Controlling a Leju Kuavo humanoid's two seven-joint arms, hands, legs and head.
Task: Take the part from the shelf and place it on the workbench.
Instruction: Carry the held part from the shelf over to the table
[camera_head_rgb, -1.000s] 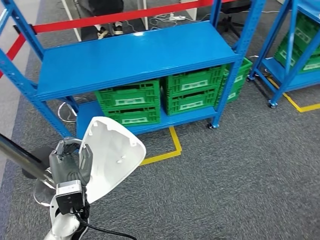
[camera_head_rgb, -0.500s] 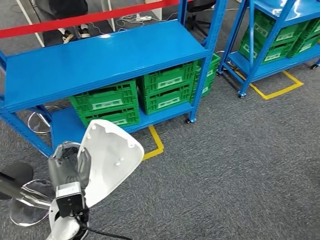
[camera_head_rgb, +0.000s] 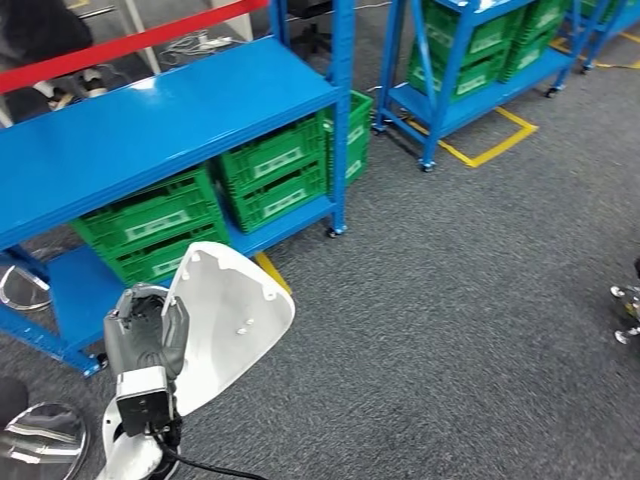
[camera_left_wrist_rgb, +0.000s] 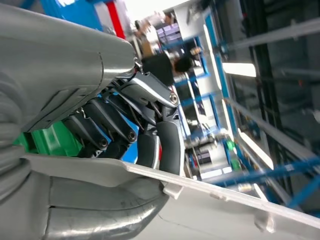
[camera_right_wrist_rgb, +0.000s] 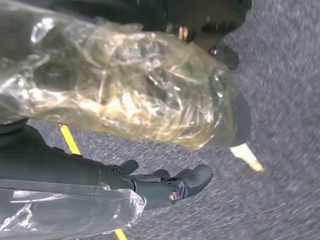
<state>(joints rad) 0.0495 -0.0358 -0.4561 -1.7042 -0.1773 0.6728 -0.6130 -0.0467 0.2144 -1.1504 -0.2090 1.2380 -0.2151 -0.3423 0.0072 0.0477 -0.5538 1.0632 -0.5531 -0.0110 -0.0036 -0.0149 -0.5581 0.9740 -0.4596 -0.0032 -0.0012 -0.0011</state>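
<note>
Grey carpet floor with yellow tape lines. Blue shelf at upper left of the head view, top board bare; green crates on its lower level. Second blue rack beyond, also loaded with green crates. White part, a curved shell, held off the shelf, low and just in front of it, above the carpet. Left hand grips its edge, fingers closed against the rim. Right hand hangs over the carpet; its fingers are loosely open.
</note>
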